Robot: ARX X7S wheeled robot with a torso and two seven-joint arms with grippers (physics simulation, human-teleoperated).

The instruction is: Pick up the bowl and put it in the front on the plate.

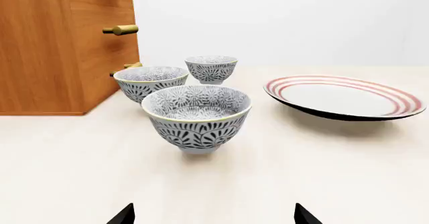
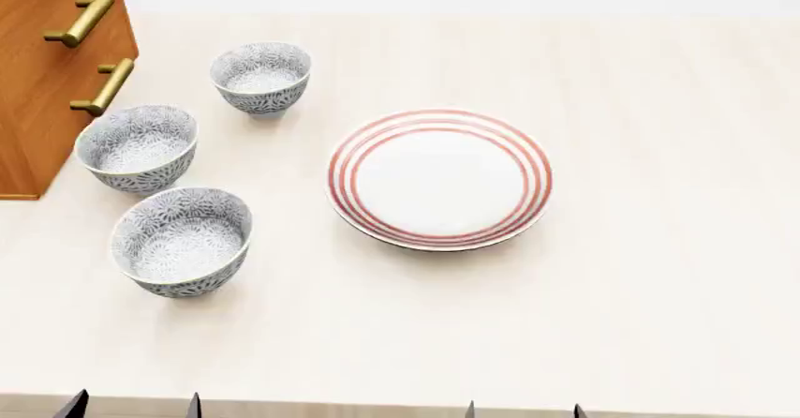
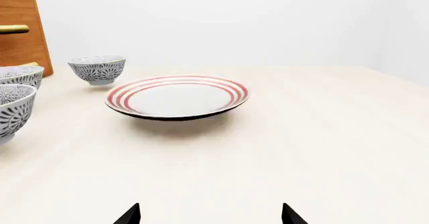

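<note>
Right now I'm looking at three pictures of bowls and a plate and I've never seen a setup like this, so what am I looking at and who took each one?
These are simulator renders from a wheeled robot with two arms. One picture looks down from its head; the other two come from cameras near each gripper.

On the pale table stand three patterned bowls in a row and a red-ringed plate beside them. The front bowl, nearest the robot, is the one to move. A wooden drawer cabinet stands at the left.

Nothing is held. The left gripper faces the front bowl, the right gripper faces the plate; only their dark fingertips show, spread apart.
</note>
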